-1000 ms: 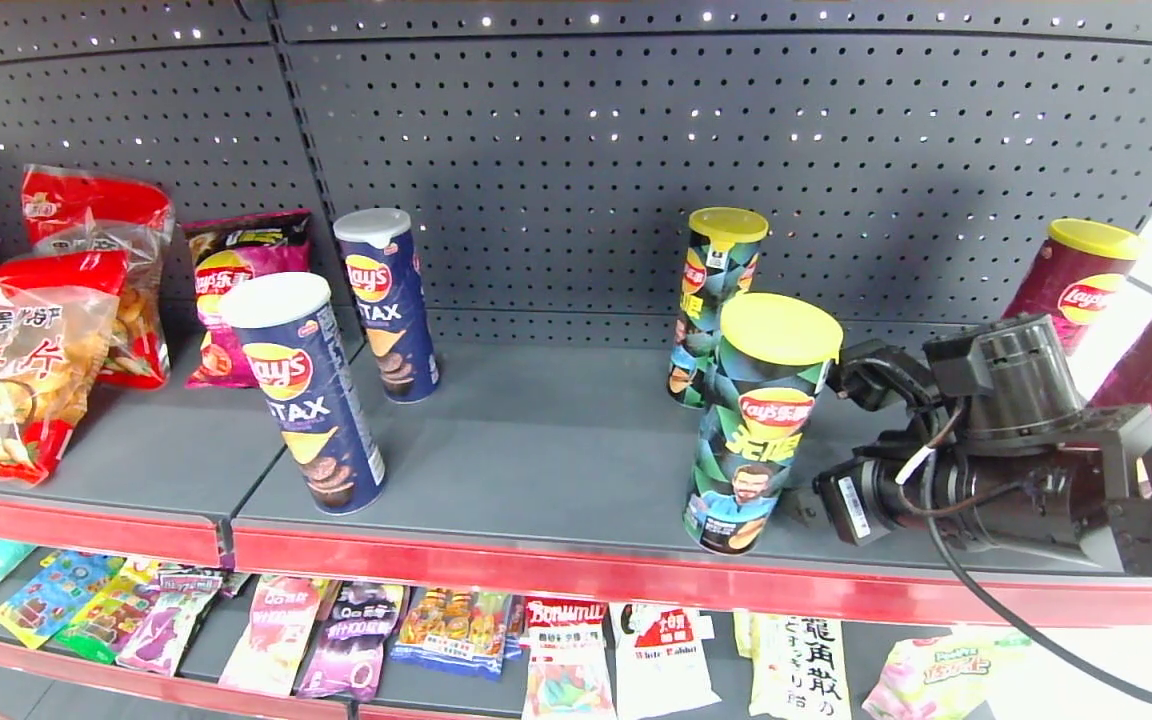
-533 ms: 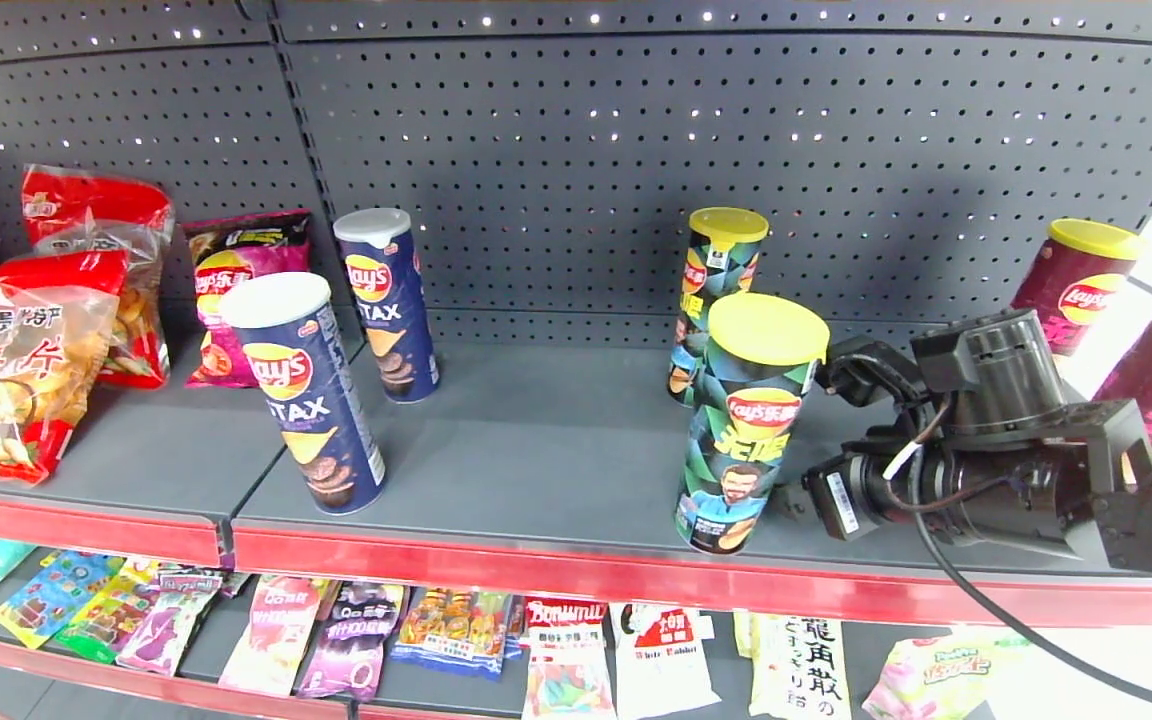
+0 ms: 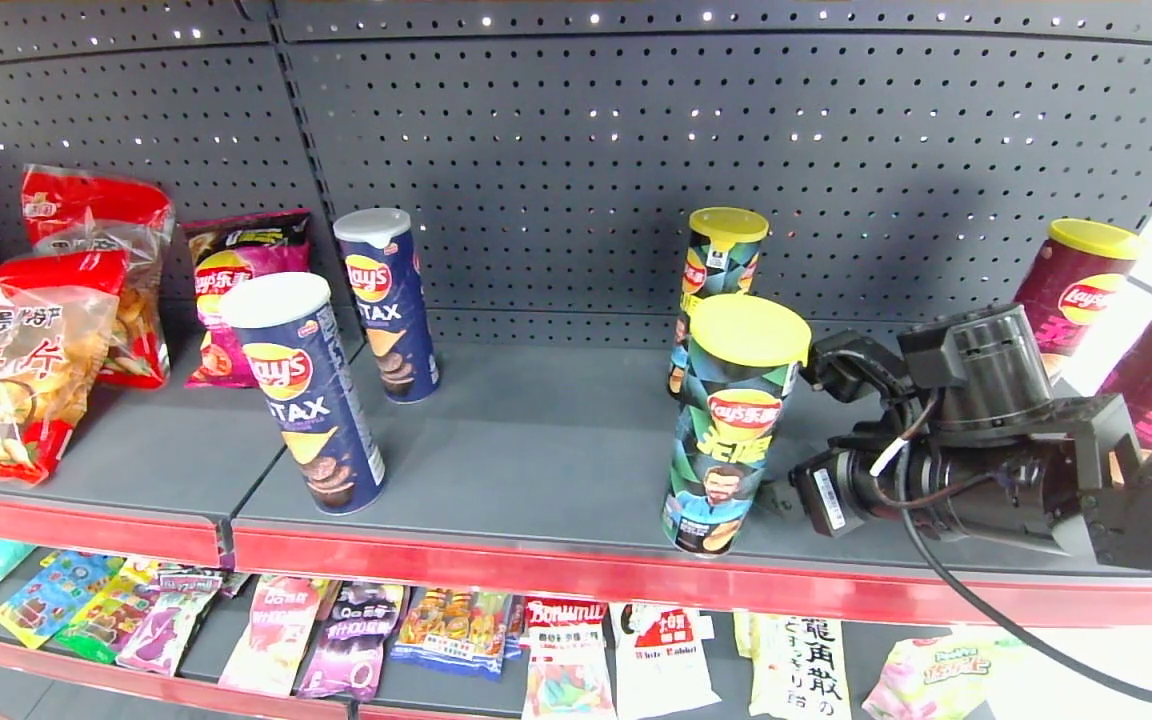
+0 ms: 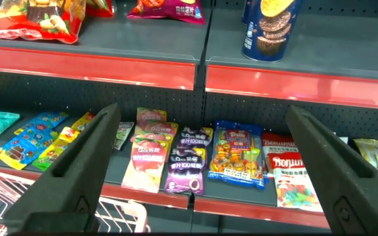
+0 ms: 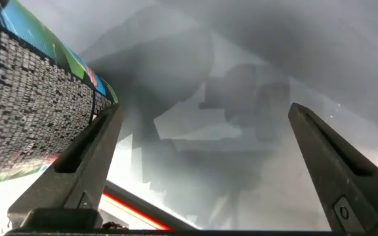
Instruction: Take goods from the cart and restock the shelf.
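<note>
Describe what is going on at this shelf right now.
The right gripper is at the grey metal shelf, fingers open, close beside a tall green-and-black chip can with a yellow lid that stands upright near the front edge. The left gripper hangs open lower down, empty, facing the snack packets on the tier below.

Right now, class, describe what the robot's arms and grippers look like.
The right arm is black, with a grey metal cylinder on top, a white barcode label and a black cable trailing below. The left gripper and right gripper have long, dark, wedge-shaped jaws.
</note>
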You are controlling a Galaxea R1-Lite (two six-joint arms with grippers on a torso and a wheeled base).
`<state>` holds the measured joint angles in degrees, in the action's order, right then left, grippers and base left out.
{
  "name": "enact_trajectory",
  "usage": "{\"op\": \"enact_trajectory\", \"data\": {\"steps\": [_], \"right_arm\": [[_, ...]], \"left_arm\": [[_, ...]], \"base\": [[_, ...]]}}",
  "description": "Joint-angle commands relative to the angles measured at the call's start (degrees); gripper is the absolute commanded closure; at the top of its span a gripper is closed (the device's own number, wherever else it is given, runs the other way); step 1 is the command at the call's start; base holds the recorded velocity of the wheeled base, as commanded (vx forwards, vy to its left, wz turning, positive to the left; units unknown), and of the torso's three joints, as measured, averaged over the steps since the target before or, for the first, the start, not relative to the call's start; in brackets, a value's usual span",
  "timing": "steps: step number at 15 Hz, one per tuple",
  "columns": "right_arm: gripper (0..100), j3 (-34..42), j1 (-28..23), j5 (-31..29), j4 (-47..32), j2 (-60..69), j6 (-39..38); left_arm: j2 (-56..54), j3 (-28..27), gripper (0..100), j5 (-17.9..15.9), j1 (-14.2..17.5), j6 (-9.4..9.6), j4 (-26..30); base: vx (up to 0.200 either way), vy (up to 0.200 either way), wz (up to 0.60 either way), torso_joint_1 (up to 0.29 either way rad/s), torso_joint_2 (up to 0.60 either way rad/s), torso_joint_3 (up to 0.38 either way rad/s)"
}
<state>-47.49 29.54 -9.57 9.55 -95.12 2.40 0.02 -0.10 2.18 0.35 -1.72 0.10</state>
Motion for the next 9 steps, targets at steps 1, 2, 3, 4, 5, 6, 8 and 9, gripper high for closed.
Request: {"op": "enact_trajectory", "data": {"steps": [1, 2, 3, 4, 5, 6, 8, 9], "right_arm": [[0, -0.32, 0.52, -0.01, 0.12, -0.41, 0.06], [0, -0.85, 0.61, -0.01, 0.12, -0.68, -0.03], [0, -1.37, 0.61, -0.01, 0.03, -0.77, -0.03], [0, -1.64, 0.61, -0.01, 0.03, -0.85, 0.06], [0, -1.72, 0.70, -0.01, 0.03, -1.12, 0.06], [0, -1.72, 1.05, -0.01, 0.12, -1.12, 0.06], [0, -1.72, 1.31, -0.01, 0.12, -1.20, -0.03], [0, -1.72, 1.31, -0.01, 0.03, -1.20, -0.03]], "left_arm": [[-0.02, 0.01, 0, 0.02, 0.09, -0.04, -0.01], [-0.02, 0.01, 0, 0.02, 0.00, -0.04, -0.01], [-0.02, 0.01, 0, 0.02, 0.09, -0.04, -0.01], [-0.02, 0.01, 0, 0.02, 0.00, -0.04, -0.01], [-0.02, 0.01, 0, 0.02, 0.00, -0.04, -0.01], [-0.02, 0.01, 0, 0.02, 0.00, -0.04, -0.01], [-0.02, 0.01, 0, 0.10, 0.00, -0.04, -0.01], [-0.02, 0.01, 0, 0.02, 0.09, -0.04, -0.01]], "base": [[0.000, 0.000, 0.00, 0.000, 0.00, 0.000], [0.000, 0.000, 0.00, 0.000, 0.00, 0.000], [0.000, 0.000, 0.00, 0.000, 0.00, 0.000], [0.000, 0.000, 0.00, 0.000, 0.00, 0.000], [0.000, 0.000, 0.00, 0.000, 0.00, 0.000], [0.000, 0.000, 0.00, 0.000, 0.00, 0.000], [0.000, 0.000, 0.00, 0.000, 0.00, 0.000], [0.000, 0.000, 0.00, 0.000, 0.00, 0.000]]}}
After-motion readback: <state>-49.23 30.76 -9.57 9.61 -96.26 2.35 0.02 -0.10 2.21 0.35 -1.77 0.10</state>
